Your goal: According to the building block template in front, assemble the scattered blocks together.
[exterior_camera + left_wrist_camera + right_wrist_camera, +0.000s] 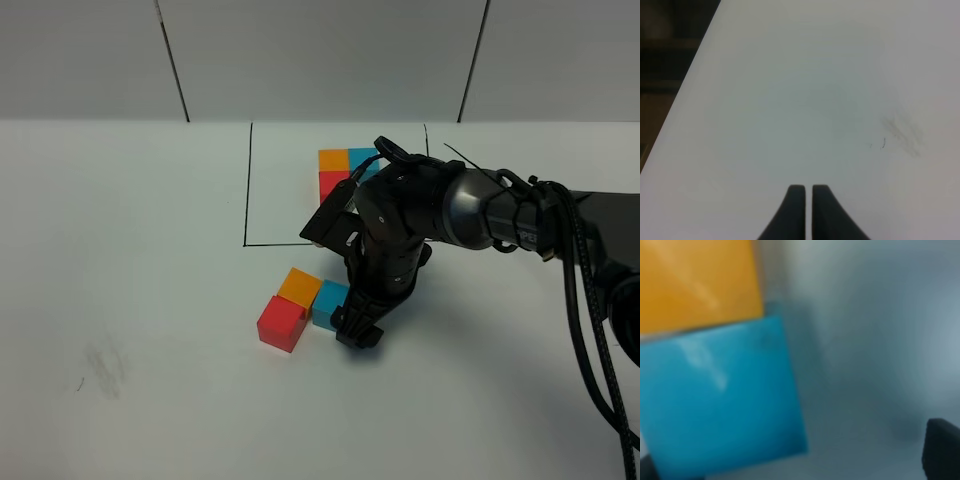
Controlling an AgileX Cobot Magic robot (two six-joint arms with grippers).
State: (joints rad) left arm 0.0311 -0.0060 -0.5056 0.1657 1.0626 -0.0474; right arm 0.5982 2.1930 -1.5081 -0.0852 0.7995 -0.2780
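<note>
The right gripper (356, 322) is lowered to the table (150, 300) just beside the blue cube (329, 303), on the side away from the red cube (281, 322). Its jaws are spread wide; in the right wrist view one dark fingertip (942, 450) is seen well clear of the blue cube (720, 400), and nothing is held between the jaws. Whether the other finger touches the cube cannot be told.

The orange cube (299, 286) is set against the blue cube, with the red cube touching the orange one on its near side. The building block template (340, 170) lies beyond the blue cube, inside the black drawn rectangle (246, 190), and is partly hidden by the right arm.

The left gripper (804, 210) is pressed together, empty, above bare table near a faint smudge (902, 132).
</note>
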